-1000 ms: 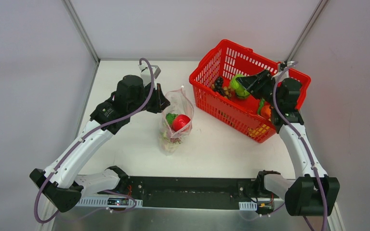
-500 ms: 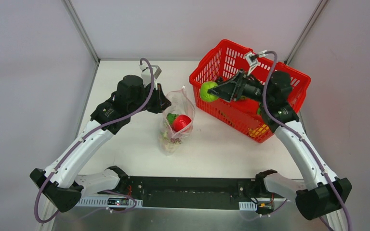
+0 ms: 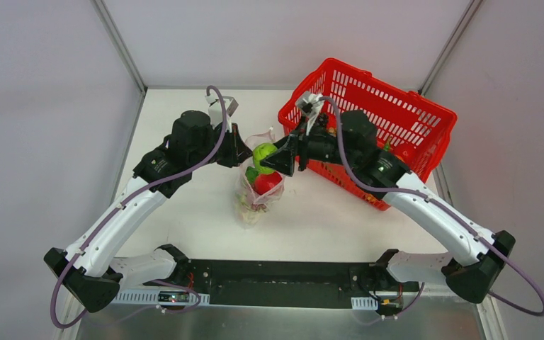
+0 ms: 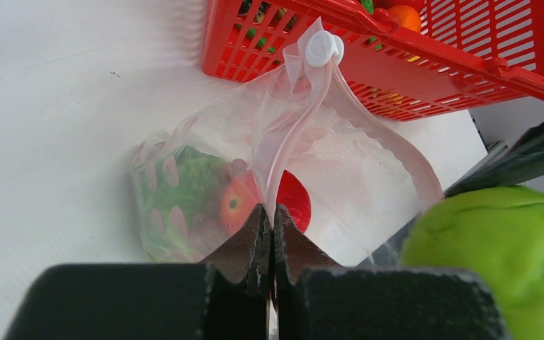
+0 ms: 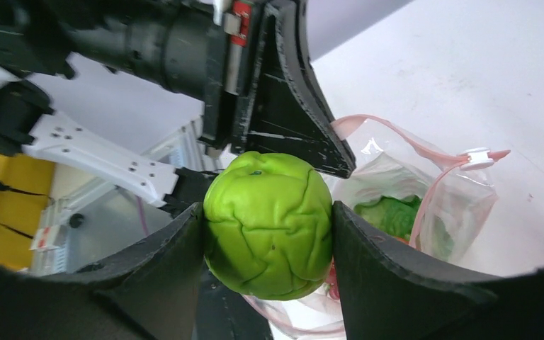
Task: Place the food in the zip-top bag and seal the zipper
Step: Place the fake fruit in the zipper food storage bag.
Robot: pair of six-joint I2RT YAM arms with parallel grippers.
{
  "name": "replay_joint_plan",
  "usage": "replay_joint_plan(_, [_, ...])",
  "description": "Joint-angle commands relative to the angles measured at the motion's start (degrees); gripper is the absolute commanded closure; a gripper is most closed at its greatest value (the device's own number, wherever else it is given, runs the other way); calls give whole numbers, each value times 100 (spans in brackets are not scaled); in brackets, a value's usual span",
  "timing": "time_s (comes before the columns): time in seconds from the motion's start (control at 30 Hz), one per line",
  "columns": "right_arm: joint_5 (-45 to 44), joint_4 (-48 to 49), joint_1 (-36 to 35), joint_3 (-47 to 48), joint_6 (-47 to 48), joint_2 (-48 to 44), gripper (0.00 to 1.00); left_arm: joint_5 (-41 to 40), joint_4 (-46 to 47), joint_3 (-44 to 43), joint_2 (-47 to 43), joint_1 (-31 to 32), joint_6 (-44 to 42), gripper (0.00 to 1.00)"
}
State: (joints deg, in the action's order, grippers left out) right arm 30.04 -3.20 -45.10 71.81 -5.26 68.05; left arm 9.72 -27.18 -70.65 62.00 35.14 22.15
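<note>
1. Fruit sits in the right hand (image 5: 269,230): a round bright-green toy fruit (image 5: 268,212) with a creased skin, clamped between the two black fingers, one pressed against each side.
2. From the top camera, that fruit (image 3: 263,153) hangs over the far end of the clear crinkly plastic zip-top bag (image 3: 257,202), at its mouth and not yet inside.
3. The left hand (image 4: 269,230) has its fingers pressed together, pinching the thin pink zipper strip (image 4: 304,120) at the near side of the bag's mouth and holding it lifted.
4. The strip loops away from that pinch in an open oval, so the mouth stands unsealed; a white slider tab (image 4: 324,48) sits at the far end of the loop.
5. Inside the bag lie a red toy apple (image 4: 294,202) and a green toy lettuce (image 4: 184,184), side by side near the bottom.
6. The bag rests on the white surface (image 3: 198,212), between the two arms.
7. A red plastic mesh basket (image 3: 397,113) stands just beyond the bag towards the right, with an orange toy fruit (image 4: 405,15) among the pieces in it.
8. The two hands are close together above the bag mouth; whether they touch cannot be told.
</note>
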Motion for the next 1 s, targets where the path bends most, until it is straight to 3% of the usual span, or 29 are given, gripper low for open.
replay_joint_plan(0.0, [-1289,-520,-413,444,872,288,49,126,292,-52,-77,-42,96,100])
replay_joint_plan(0.53, [-3172,-73,-959,521,1211,1032,39,-56,227,-75,-332,-42,-9,100])
replay_joint_plan(0.8, [-1909,-109,-955,760,865,1106,18,-391,260,72,-452,-42,-59,100])
replay_joint_plan(0.87, [-1888,94,-952,600,821,928,10,-391,241,46,-438,-42,-79,100])
replay_joint_plan(0.97, [-2056,230,-925,461,795,664,7,-316,222,17,-386,-42,-79,100])
